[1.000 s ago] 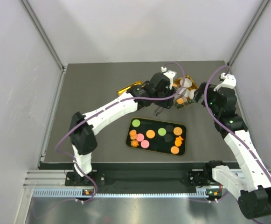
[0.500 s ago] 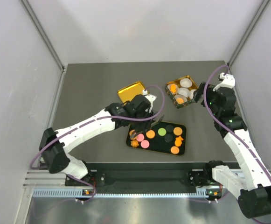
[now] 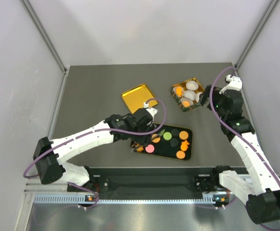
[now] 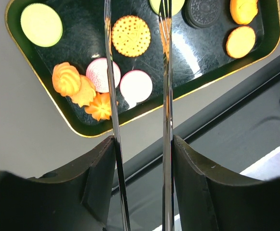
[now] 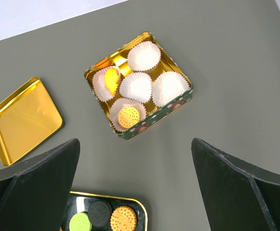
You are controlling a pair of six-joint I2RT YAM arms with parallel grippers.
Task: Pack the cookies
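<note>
From above, my left gripper and wrist cover the left end of the black tray, so the cookies under them are mostly hidden. In my left wrist view the tray runs off the top edge, cutting a green cookie, a dark cookie and an orange cookie, while my thin blades cross a dotted cookie and a pink cookie. My right wrist view shows only a corner of the tray at the bottom edge, its left part behind a finger of my right gripper
</note>
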